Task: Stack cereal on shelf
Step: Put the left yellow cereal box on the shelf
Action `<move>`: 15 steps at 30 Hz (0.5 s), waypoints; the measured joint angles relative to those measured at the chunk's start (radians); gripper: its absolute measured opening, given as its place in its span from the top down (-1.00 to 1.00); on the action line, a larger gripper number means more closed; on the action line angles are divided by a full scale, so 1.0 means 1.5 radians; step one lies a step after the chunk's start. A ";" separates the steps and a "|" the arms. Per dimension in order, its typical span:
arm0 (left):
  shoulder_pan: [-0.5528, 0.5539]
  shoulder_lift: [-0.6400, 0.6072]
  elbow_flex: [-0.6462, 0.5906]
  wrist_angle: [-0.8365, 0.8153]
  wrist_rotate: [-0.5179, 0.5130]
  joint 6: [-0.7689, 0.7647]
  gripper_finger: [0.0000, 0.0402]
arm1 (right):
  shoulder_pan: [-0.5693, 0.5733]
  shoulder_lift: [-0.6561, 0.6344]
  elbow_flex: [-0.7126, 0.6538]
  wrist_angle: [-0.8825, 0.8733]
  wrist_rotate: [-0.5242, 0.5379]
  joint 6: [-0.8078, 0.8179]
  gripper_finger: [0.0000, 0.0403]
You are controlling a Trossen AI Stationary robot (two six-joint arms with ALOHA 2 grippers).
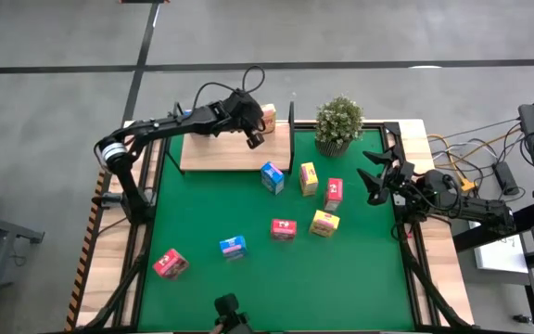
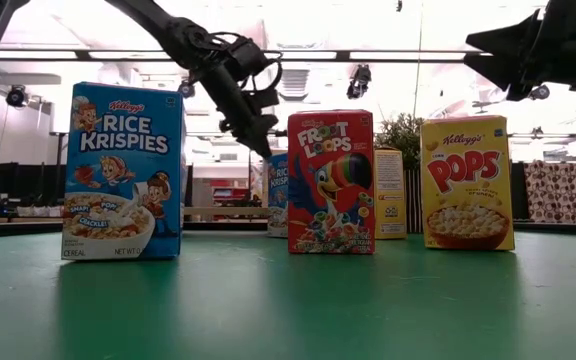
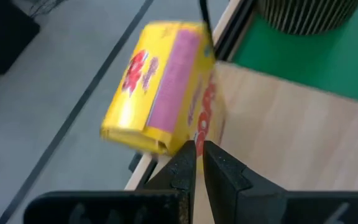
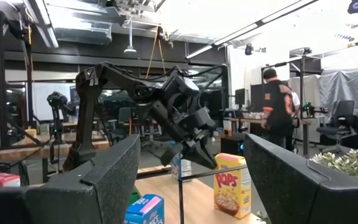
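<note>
Clearly the cereal was a set of toy boxes, and I judged them light, stiff-sided and easy to tip or skid on the green mat (image 1: 248, 288), so each would be best taken across its two narrow sides, near mid-height, rather than by the broad printed faces.

One yellow box (image 1: 268, 117) stood at the far right corner of the shelf (image 1: 221, 154), close to the black end frame. The left tool (image 1: 254, 138) hung just above the plank beside that box, its two fingers nearly together with only a slit between them and nothing held; the left wrist view showed the box (image 3: 160, 87) just ahead of the fingertips (image 3: 186, 163), apart from them.

Seven other boxes lay on the mat of the worktop: a blue box (image 1: 272, 176), a yellow one (image 1: 309, 178) and a pink-red one (image 1: 333, 192) in a loose row near the shelf, then a pink-red box (image 1: 284, 228), a yellow box (image 1: 324, 223), a blue box (image 1: 233, 247) and a pink-red box (image 1: 170, 263) nearer the front.

The right tool (image 1: 375, 178) waited over the mat's right edge beside the potted plant (image 1: 338, 124), its fingers spread wide and empty.
</note>
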 joint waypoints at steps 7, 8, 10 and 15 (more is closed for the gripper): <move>0.000 0.002 0.000 -0.001 -0.001 0.005 0.94 | 0.000 0.000 0.000 -0.004 0.001 0.001 -0.36; 0.000 0.002 0.000 -0.001 -0.001 0.005 0.94 | 0.000 0.000 0.000 -0.003 0.001 0.001 -0.36; 0.001 0.002 0.000 -0.005 0.001 0.005 0.94 | 0.000 0.000 0.000 -0.003 0.001 0.002 -0.36; -0.003 -0.002 0.000 -0.062 -0.016 0.014 0.94 | 0.000 0.000 0.000 -0.004 0.001 0.006 -0.36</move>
